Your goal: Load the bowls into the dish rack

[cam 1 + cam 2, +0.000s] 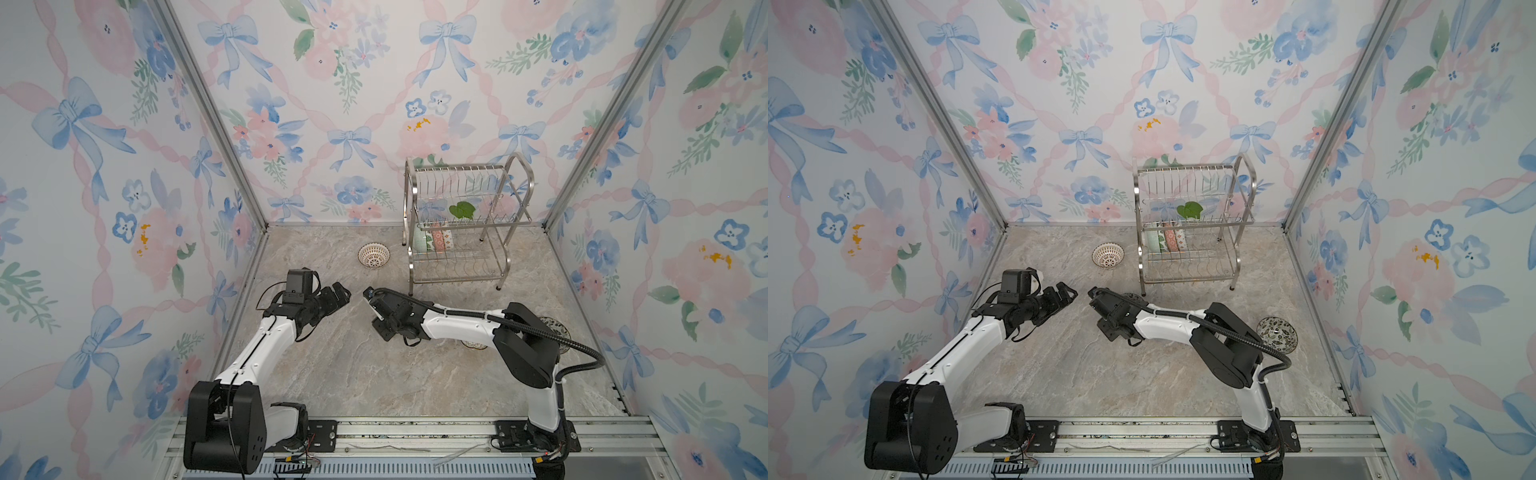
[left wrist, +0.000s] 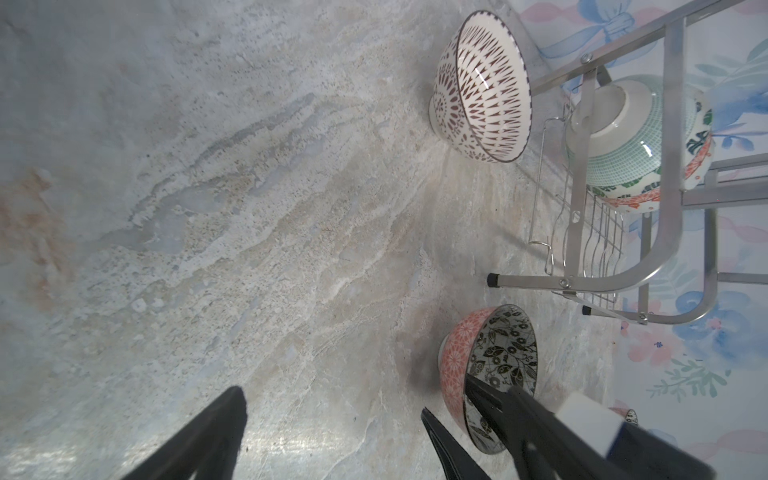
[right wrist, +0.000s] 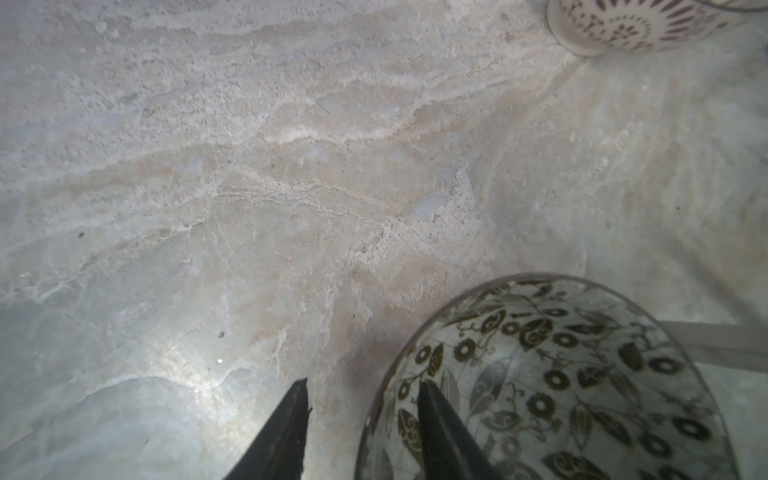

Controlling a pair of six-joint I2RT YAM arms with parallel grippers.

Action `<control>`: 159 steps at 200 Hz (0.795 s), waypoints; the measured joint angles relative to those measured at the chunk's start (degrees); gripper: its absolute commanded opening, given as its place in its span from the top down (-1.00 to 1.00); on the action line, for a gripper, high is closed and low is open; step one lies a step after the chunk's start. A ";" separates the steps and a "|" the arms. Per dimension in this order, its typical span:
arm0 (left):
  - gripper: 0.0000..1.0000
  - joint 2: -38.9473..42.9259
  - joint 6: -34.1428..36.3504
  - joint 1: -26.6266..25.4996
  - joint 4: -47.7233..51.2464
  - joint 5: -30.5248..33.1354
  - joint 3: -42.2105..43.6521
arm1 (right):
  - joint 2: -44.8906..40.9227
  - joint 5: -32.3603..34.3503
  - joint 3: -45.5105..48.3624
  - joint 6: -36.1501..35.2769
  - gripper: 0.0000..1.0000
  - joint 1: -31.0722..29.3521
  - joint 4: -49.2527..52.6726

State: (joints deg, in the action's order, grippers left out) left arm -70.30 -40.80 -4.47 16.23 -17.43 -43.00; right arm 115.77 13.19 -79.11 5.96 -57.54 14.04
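Marble tabletop (image 1: 353, 374): bowls (image 1: 374, 256), dish rack (image 1: 461, 226)

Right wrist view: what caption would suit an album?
Two black fingers straddle the rim of a flowered bowl on a marble table.

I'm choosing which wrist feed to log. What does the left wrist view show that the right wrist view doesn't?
Only the left wrist: bowls loaded in the rack, the open left gripper, the pink outside of the floral bowl. Only the right wrist: nothing new, just a closer look into that bowl. Both: the lattice bowl, the floral bowl, the right gripper at its rim, the table.
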 measured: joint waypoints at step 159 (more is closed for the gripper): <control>-0.96 0.92 -0.13 -5.33 -0.50 2.23 -1.86 | -6.51 -2.58 4.74 -0.72 1.00 1.25 -0.44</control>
State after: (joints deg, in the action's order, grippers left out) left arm -69.38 -40.93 -9.80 15.73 -15.20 -44.86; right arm 109.25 10.61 -74.37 5.23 -56.29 13.61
